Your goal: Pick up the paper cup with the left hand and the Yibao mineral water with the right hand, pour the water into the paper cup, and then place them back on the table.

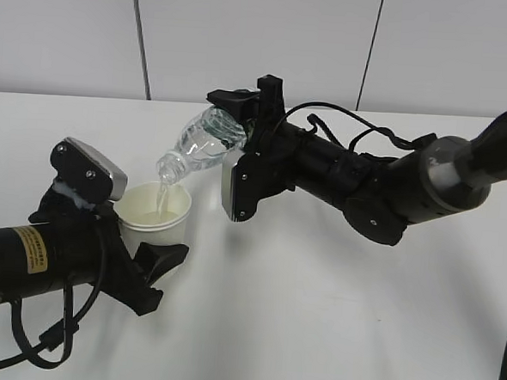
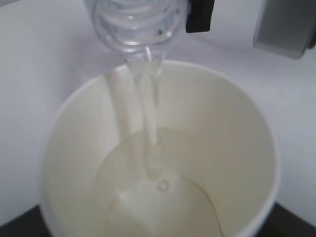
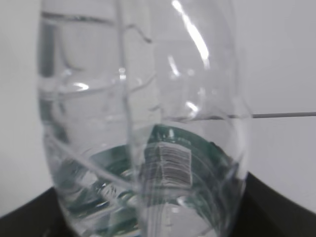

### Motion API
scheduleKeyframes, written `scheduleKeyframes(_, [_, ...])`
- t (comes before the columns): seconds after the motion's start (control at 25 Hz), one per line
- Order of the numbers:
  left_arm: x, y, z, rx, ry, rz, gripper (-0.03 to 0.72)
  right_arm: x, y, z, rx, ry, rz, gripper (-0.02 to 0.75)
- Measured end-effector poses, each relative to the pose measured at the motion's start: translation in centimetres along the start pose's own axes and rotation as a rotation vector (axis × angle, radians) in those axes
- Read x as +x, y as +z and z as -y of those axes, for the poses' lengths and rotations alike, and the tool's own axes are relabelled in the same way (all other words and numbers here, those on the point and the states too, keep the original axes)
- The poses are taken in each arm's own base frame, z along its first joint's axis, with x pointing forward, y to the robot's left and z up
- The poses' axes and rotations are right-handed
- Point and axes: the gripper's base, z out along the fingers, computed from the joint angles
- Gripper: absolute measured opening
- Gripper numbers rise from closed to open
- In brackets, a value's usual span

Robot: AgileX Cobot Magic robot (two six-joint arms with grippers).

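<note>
My left gripper [image 1: 142, 256] is shut on the white paper cup [image 1: 154, 218] and holds it upright at the left. My right gripper [image 1: 232, 124] is shut on the Yibao mineral water bottle [image 1: 200, 144], tilted with its mouth down-left over the cup. A thin stream of water [image 1: 161, 193] runs from the mouth into the cup. In the left wrist view the cup [image 2: 237, 133] fills the frame, water [image 2: 153, 197] pools in its bottom, and the bottle neck [image 2: 136, 24] hangs above the rim. In the right wrist view the bottle [image 3: 143, 123] fills the frame, green label [image 3: 173, 153] low.
The white table [image 1: 315, 314] runs to a pale wall at the back. The right arm [image 1: 391, 185] stretches across from the right edge. A black cable [image 1: 38, 340] hangs under the left arm.
</note>
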Motion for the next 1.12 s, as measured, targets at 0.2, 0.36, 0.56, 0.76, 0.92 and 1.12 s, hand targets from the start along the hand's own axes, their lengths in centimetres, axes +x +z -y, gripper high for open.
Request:
scheduleKeyframes(0.2, [0.0, 0.0, 0.0, 0.0, 0.0, 0.0, 0.442, 0.0, 0.0, 0.0, 0.0, -0.002, 0.0, 0.451])
scheduleKeyframes(0.36, [0.0, 0.0, 0.0, 0.0, 0.0, 0.0, 0.441, 0.0, 0.0, 0.0, 0.0, -0.004, 0.0, 0.451])
scheduleKeyframes(0.56, [0.0, 0.0, 0.0, 0.0, 0.0, 0.0, 0.441, 0.0, 0.0, 0.0, 0.0, -0.005, 0.0, 0.451])
scheduleKeyframes(0.76, [-0.02, 0.0, 0.0, 0.0, 0.0, 0.002, 0.441, 0.0, 0.0, 0.02, 0.002, 0.055, 0.001, 0.451])
scheduleKeyframes(0.92, [-0.09, 0.0, -0.02, -0.002, -0.004, 0.01, 0.441, -0.03, 0.0, 0.1, 0.01, 0.153, 0.004, 0.451])
scheduleKeyframes(1.12, [-0.23, 0.0, -0.18, -0.019, -0.024, 0.026, 0.441, -0.01, -0.01, 0.36, 0.039, 0.353, 0.008, 0.451])
